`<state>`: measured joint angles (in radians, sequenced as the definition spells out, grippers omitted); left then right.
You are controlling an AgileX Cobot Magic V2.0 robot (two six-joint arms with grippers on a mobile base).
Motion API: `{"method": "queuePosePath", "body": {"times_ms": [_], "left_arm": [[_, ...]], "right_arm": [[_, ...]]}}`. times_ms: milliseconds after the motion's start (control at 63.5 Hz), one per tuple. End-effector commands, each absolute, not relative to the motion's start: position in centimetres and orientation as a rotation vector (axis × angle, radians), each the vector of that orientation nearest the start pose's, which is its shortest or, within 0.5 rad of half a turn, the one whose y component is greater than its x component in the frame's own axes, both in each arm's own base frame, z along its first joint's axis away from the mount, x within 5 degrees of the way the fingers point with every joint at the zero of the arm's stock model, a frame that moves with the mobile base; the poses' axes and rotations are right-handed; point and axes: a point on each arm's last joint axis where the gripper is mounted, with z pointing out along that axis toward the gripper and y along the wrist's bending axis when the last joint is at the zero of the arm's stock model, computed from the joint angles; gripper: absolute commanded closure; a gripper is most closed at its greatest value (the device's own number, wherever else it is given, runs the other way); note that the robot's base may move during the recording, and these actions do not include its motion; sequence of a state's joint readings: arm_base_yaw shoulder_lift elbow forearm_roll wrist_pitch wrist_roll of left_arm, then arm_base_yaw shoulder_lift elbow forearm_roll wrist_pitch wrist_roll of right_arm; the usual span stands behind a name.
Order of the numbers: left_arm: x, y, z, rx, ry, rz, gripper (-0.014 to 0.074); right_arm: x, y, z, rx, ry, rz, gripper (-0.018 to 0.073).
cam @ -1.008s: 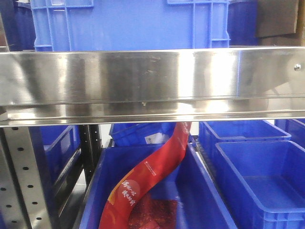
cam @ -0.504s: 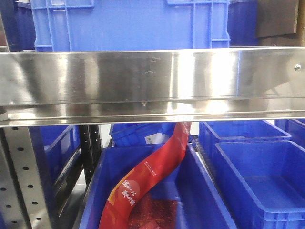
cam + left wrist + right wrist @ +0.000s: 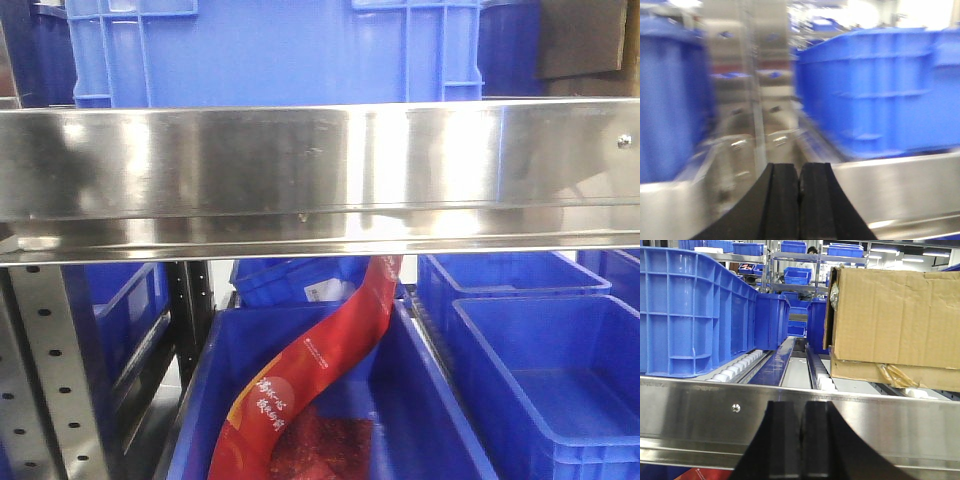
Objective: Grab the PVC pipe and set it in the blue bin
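The left end effector (image 3: 799,200) has its black pads pressed together on nothing, and so does the right end effector (image 3: 801,440); both face the shiny steel shelf rail (image 3: 320,170). The white arched PVC pipe appears in no view. Best to search the blue plastic bins (image 3: 545,375) before reaching.

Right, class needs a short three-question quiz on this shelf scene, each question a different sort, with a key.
1. True or false: the left gripper is shut with nothing between its fingers.
2. What sits beside the blue crate in the right wrist view? A) cardboard box B) metal bucket C) glass jar
3. Fill in: the long red bag hangs down into a ____ bin.

Key: 1 true; 2 A; 3 blue.
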<state>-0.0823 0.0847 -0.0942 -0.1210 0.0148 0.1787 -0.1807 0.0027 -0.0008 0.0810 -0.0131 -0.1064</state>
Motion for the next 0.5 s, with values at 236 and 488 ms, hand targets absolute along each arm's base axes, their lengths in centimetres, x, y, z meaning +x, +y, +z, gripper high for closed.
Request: {"method": "queuePosePath", "body": {"times_ms": [236,488], "left_arm": [[5.6,0.2,21.1,-0.030,1.505,0.032,0.0707],[5.6,0.2,21.1,-0.020,1.506,0.043,0.0707]], "right_arm": [[5.5,-1.0,21.7,0.111,1.443,-0.171,0.0727],[5.5,-1.0,21.7,0.111,1.443,-0.171,0.0727]]}}
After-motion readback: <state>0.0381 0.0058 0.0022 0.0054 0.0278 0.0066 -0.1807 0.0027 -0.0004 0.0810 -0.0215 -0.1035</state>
